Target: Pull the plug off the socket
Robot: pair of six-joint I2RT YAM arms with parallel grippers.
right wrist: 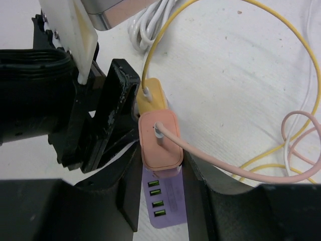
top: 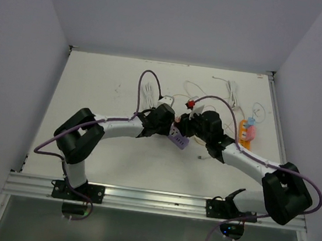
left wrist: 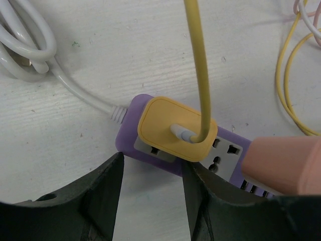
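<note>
- The right claw [right wrist: 161,163] is clenched on the pink plug [right wrist: 159,138], one finger pressed to each long side. The plug sits right between the fingertips, held above the purple power strip [right wrist: 166,201].
- The strip's long axis runs straight out ahead of this claw. The yellow plug [left wrist: 175,128] sits in its socket, just beyond the pink one.
- The left claw [left wrist: 152,173] is released, its fingers spread. The strip's yellow-plug end lies just ahead of the gap, long axis slanting away to the claw's right.
- I judge the pink plug to be the one to take out. The pull has already brought it up off the strip's face.
- Only the right wrist view shows the grip on the pink plug. The left wrist view catches just a corner of that plug but shows the white cord [left wrist: 88,98] entering the strip. The top view hides the yellow plug under the wrists but shows a bit of the pink one.
</note>
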